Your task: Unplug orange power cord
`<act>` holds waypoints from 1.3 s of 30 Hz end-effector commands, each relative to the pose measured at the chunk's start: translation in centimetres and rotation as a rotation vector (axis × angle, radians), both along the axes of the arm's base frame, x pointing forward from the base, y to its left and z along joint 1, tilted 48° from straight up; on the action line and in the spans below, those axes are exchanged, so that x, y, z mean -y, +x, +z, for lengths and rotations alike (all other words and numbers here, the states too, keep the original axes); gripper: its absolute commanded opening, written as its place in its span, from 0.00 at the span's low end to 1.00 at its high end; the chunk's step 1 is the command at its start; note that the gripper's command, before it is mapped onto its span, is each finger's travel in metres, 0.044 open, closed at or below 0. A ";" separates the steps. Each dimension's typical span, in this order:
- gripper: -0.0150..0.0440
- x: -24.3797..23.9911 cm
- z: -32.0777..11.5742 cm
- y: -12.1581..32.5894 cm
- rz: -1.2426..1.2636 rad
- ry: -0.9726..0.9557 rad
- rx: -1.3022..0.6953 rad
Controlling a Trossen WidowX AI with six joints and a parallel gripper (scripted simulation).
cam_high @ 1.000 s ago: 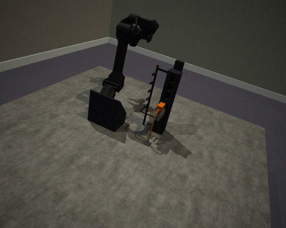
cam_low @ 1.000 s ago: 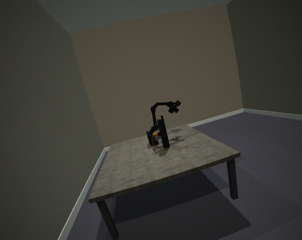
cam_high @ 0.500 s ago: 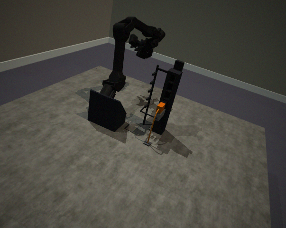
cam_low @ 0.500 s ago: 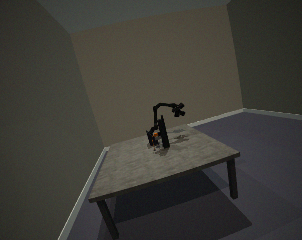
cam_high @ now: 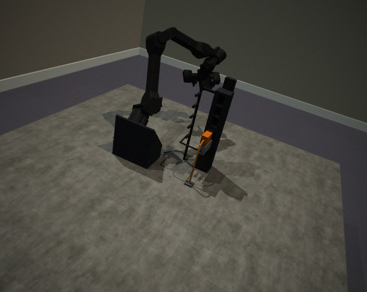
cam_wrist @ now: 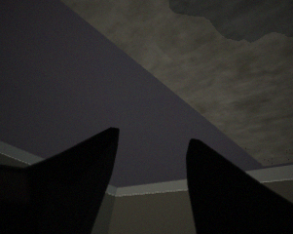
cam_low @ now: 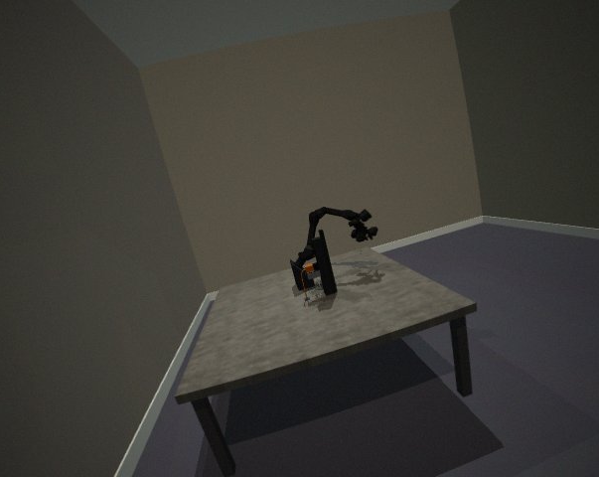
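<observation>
The dark power strip stands upright on the table, with a column of sockets on one face. The orange plug is at its lower part, against the socket face; how deep it sits cannot be told. The orange cord runs down from the plug to a small grey clip on the table. My gripper is open, its fingers partly apart with nothing between them. It is in the air behind the strip as the top camera looks, away from the plug and cord.
A thin black frame with several short pegs stands beside the strip's socket face. A grey block is just below the plug. The arm's dark base plate stands left of the frame. A black block tops the strip.
</observation>
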State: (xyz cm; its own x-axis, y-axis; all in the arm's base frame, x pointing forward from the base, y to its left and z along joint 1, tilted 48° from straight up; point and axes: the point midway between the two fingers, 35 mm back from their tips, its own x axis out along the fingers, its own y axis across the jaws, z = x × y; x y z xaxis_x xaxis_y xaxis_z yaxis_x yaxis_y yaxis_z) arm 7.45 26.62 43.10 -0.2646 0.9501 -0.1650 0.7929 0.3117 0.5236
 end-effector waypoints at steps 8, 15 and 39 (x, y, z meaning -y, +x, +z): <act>0.53 1.1 -3.3 12.8 -0.379 -0.076 0.263; 0.53 4.5 -5.3 19.8 -0.580 -0.175 0.410; 0.53 27.0 -13.3 35.0 -1.076 -0.793 0.757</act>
